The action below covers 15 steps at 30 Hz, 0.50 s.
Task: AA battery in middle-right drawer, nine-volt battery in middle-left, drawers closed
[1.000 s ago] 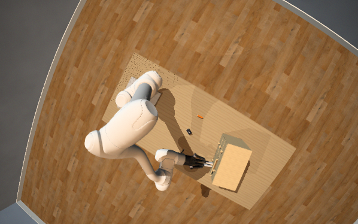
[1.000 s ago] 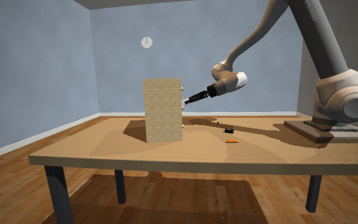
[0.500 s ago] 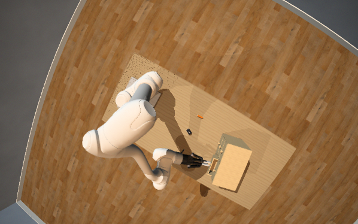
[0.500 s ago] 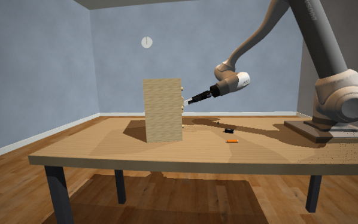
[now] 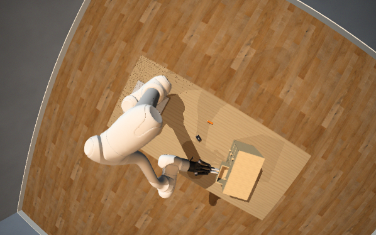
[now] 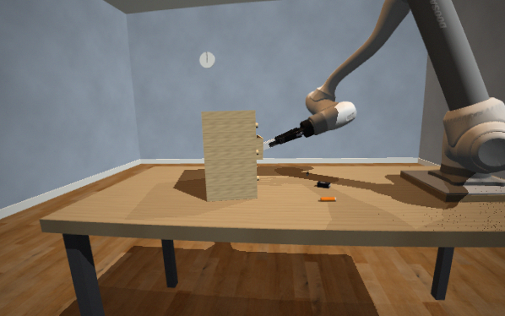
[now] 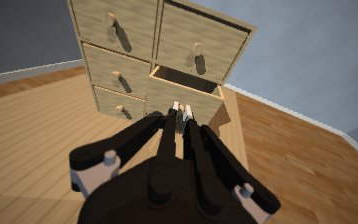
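The small wooden chest (image 5: 243, 171) (image 6: 230, 156) (image 7: 131, 20) stands on the table with its drawer fronts facing the arm. The right drawer of the middle row (image 5: 222, 174) (image 6: 259, 145) (image 7: 181, 97) stands partly pulled out; the other drawers are in. My gripper (image 5: 215, 169) (image 6: 268, 144) (image 7: 180, 109) is shut on that drawer's knob (image 7: 181, 107). The orange AA battery (image 5: 210, 122) (image 6: 328, 198) and the black nine-volt battery (image 5: 198, 137) (image 6: 323, 184) lie on the table between the chest and the arm's base, apart from each other.
The table (image 5: 287, 163) (image 6: 141, 211) carries the arm's base (image 5: 149, 91) (image 6: 458, 186) at one end. The chest's side lies close to the table's long edge in the overhead view. A wood floor surrounds the table.
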Each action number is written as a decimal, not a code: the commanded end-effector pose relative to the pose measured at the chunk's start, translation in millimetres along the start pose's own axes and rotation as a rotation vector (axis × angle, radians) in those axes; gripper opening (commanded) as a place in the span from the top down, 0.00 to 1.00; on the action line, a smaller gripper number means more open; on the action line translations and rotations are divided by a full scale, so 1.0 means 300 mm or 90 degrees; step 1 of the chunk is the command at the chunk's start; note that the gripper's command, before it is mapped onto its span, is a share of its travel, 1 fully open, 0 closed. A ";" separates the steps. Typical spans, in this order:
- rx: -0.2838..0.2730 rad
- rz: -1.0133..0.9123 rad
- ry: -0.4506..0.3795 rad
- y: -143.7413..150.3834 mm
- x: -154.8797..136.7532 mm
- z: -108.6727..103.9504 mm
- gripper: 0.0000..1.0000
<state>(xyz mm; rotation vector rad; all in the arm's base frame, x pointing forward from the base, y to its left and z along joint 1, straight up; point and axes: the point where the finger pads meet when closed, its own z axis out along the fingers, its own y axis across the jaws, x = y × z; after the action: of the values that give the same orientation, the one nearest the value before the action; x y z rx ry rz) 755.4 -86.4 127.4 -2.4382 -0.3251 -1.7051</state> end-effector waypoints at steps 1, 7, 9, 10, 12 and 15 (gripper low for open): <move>0.001 -0.003 0.000 -0.003 -0.005 -0.022 0.92; 0.001 -0.003 0.000 -0.003 -0.010 -0.037 0.92; 0.001 -0.003 0.000 -0.003 -0.012 -0.040 0.92; 0.001 -0.003 0.000 -0.003 -0.012 -0.042 0.92; 0.001 -0.003 0.000 -0.003 -0.012 -0.042 0.92; 0.001 -0.003 0.000 -0.003 -0.014 -0.046 0.92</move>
<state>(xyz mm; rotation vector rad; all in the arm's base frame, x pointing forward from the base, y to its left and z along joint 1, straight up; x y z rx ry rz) 744.7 -89.3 127.2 -2.4386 -0.3251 -1.7046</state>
